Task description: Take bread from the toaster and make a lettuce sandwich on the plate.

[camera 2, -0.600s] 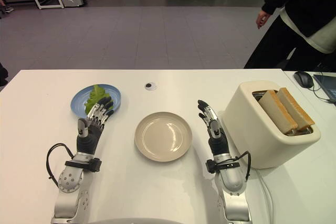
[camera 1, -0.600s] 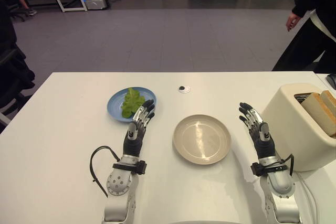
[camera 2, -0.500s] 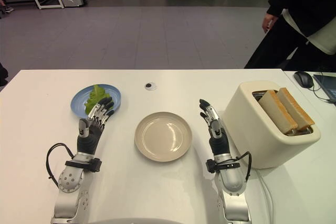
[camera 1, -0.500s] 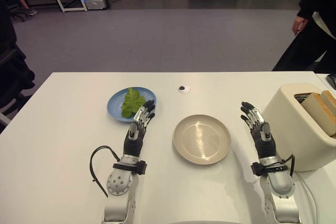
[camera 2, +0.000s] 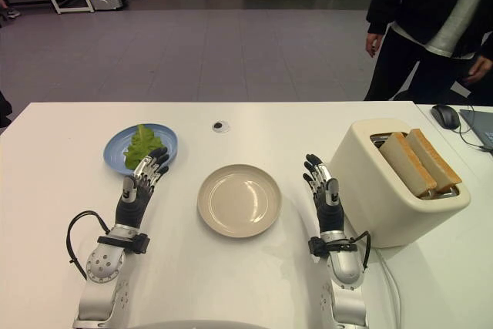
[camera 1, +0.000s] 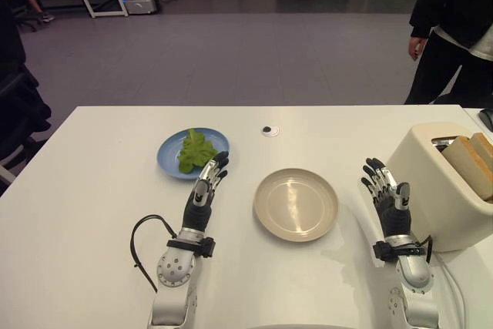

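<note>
Nothing done yet: both bread slices [camera 2: 416,161] sat in the toaster [camera 2: 385,209] right of my right hand [camera 2: 327,202], fingers loose, empty. The plate [camera 2: 239,199] lay bare between my hands; the lettuce [camera 2: 141,144] waited just beyond my slack, empty left hand [camera 2: 135,196].

Bright, even light falls from above, giving the white table [camera 1: 92,213] soft shadows and the plate [camera 1: 296,204] a faint sheen.
</note>
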Tool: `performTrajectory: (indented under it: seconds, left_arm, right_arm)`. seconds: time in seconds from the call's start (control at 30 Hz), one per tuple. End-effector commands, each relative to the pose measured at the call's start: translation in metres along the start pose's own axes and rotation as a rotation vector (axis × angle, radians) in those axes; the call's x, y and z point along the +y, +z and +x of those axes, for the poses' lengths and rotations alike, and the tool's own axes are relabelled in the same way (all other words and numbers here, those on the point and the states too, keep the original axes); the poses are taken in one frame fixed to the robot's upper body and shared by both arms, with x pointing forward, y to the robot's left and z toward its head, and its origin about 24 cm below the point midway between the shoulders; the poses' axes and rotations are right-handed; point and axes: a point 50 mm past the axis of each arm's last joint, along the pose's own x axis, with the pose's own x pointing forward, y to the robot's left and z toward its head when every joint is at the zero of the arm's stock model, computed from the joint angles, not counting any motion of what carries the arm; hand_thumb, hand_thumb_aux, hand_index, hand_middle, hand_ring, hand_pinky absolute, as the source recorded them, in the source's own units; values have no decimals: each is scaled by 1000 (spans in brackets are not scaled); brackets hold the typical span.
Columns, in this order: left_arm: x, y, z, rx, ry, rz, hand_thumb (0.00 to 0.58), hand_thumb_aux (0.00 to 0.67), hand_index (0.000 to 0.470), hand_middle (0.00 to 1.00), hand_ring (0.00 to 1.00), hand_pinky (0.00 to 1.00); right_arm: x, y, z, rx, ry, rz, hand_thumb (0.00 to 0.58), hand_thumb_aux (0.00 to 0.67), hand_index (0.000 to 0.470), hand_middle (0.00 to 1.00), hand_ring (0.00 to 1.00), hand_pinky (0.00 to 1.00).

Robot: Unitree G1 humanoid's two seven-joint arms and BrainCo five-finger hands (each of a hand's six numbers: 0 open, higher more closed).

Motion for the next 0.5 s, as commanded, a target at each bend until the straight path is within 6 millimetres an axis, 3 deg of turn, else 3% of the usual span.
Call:
performTrajectory:
  seconds: [0.03,0.27,0.4,0.5]
  left_arm:
    - [0,-3,-2,18,5,6,0,0,0,0,0,0]
    - [-2,-2,-2,12,6,7,0,0,0,0,0,0]
    - [-4,-3,-2,18,6,3,0,0,0,0,0,0]
    - [-6,-4,0,21,-2,-1,0,0,0,0,0,0]
  right_arm:
    - [7,34,8,-114,71,-178,0,0,0,0,0,0]
    - [-1,101,13,-250,35,-464,0,0,0,0,0,0]
    - [-35,149,15,-314,-133,-789,0,0,0,0,0,0]
    - [-63,165,13,-228,-193,-1058,0,0,0,0,0,0]
